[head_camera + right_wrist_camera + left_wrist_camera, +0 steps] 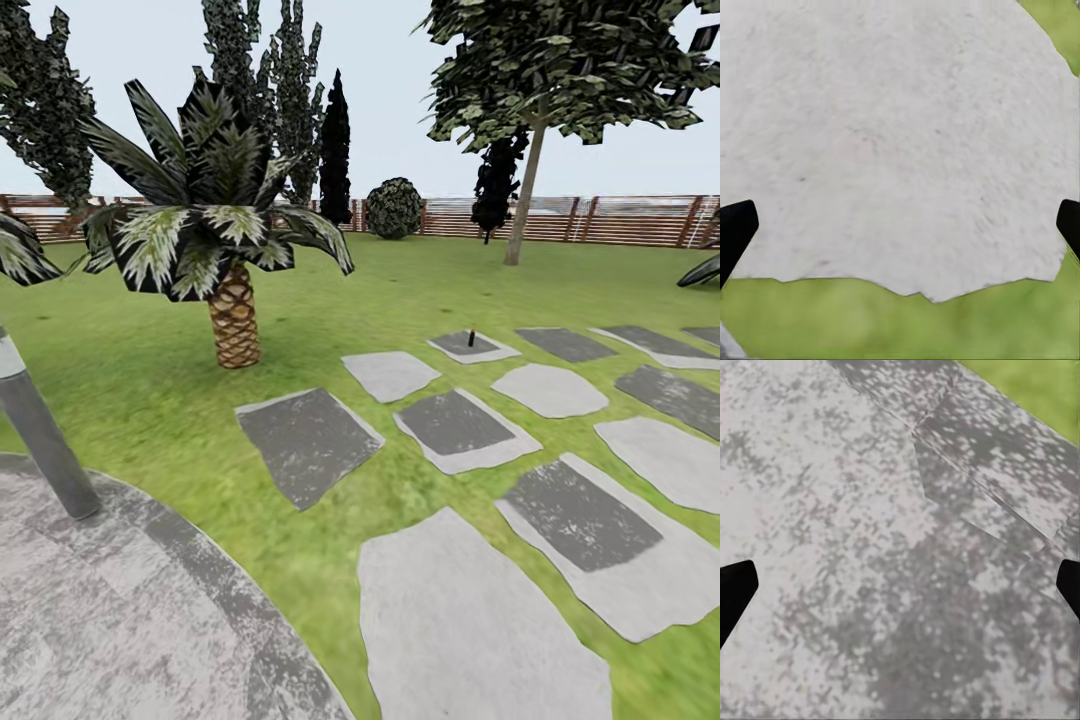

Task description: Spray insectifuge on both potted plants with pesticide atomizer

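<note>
The robot looks out over the garden lawn (420, 290) from the edge of the round paved patio (120, 620), and the step in hand is, by my judgement, the approach to the pesticide atomizer (471, 338). It stands upright as a small dark shape on a far stepping stone (474, 347), well apart from the robot and to the right of the palm-like plant (220, 250). It is too small here to make out its trigger head.

The left tool (900, 592) hangs over the mottled patio paving, its two dark fingertips (735, 589) wide apart with nothing between them: released. The right tool (900, 232) hangs over a pale stepping stone (892, 142) with grass beyond its edge, likewise spread and empty.

To do this well, the base should drive forward along the line of stones, keeping the atomizer near the middle of the head view so it is not lost. It should stop close enough that one arm can reach down without stretching. Since the bottle is slim and upright, a fast or off-centre approach could knock it over. Both tools are best kept released until one is level with the bottle's body. The low potted plants are not to be made out from here.
</note>
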### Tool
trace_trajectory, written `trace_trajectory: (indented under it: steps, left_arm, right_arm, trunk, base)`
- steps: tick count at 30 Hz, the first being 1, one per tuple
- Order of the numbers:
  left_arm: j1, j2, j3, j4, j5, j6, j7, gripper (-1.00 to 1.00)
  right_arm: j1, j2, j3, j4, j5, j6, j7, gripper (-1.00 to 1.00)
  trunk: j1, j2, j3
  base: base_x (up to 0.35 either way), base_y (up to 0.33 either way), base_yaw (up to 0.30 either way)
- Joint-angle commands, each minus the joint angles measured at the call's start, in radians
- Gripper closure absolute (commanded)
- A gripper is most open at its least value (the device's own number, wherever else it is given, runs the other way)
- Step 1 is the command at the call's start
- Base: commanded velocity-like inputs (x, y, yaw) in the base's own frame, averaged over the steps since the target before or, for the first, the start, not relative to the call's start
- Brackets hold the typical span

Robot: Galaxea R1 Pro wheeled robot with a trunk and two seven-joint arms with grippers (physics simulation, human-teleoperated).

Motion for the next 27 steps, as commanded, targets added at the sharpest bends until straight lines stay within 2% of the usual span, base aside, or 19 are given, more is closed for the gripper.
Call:
trace_trajectory:
  steps: [1,6,14,27]
  left_arm:
    - [-0.001,-0.001,0.000,0.001,-0.001,-0.003,0.001,-1.00]
    - [-0.001,-0.001,0.000,0.001,-0.002,-0.003,0.001,-1.00]
    - [-0.001,0.001,0.002,0.000,-0.001,-0.003,0.001,-1.00]
    - [-0.001,0.001,0.002,0.000,0.001,-0.003,0.001,-1.00]
  right_arm:
    - [-0.001,-0.001,-0.001,0.002,0.001,-0.003,0.001,-1.00]
    - [-0.001,-0.004,-0.003,0.037,0.000,-0.004,0.003,-1.00]
    - [-0.001,-0.006,-0.008,0.031,-0.007,-0.004,0.003,-1.00]
    - [-0.001,-0.003,-0.008,0.029,-0.009,-0.005,0.001,-1.00]
  trunk:
    - [0.000,0.000,-0.001]
    - [0.000,0.000,-0.001]
    - [0.000,0.000,-0.001]
    - [0.000,0.000,-0.001]
  base:
    - [0.338,0.000,0.000]
    - [0.338,-0.015,0.000]
    - [0.338,-0.077,-0.009]
    - [0.338,-0.082,-0.236]
